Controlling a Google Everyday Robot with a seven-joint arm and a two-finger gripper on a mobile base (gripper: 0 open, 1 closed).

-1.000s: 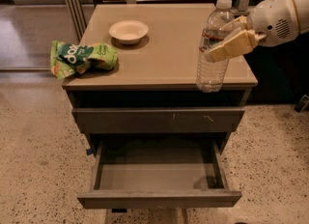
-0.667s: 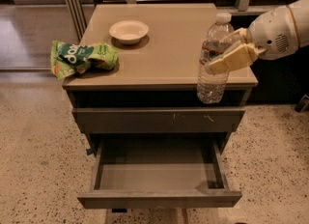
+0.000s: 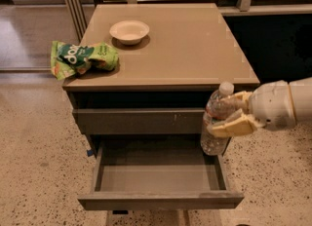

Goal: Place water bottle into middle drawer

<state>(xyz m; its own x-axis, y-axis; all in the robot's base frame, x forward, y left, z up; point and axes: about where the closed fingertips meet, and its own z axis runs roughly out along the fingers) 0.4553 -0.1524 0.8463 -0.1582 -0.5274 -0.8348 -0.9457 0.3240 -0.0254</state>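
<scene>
The water bottle [image 3: 212, 137], clear and ribbed with a white cap, is held nearly upright, leaning slightly right, in my gripper [image 3: 227, 113]. The gripper comes in from the right and its tan fingers [image 3: 233, 125] are shut on the bottle's upper half. The bottle hangs in front of the cabinet's right side, with its base just above the right end of the middle drawer [image 3: 161, 200]. That drawer is pulled out, and its smooth grey inside holds nothing.
A white bowl [image 3: 129, 31] and a green snack bag [image 3: 83, 58] lie on the cabinet top [image 3: 185, 49]. A shut drawer front [image 3: 141, 121] with small pale scratches sits above the open drawer. Speckled floor surrounds the cabinet and a dark panel stands at the right.
My gripper has carried the bottle down and off the right front of the cabinet top, to a spot in front of the cabinet above the open drawer's right end.
</scene>
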